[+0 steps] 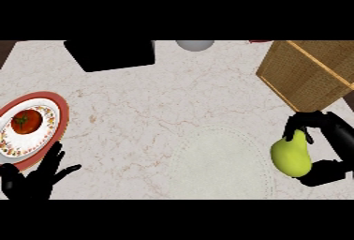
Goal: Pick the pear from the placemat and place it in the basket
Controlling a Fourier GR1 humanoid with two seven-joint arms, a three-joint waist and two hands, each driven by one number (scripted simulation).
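Head view — right robot hand [325, 147] curls round the pear [291, 156], just below the basket [311, 75]; left robot hand [31, 180] spread, far across the counter [173, 98] from that basket.

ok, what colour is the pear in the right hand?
Yellow-green pear, held in the black right hand; seen in the head view.

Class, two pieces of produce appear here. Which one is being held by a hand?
The yellow-green pear: the right hand has its fingers curled round it, beside the placemat. The red tomato sits untouched on its plate.
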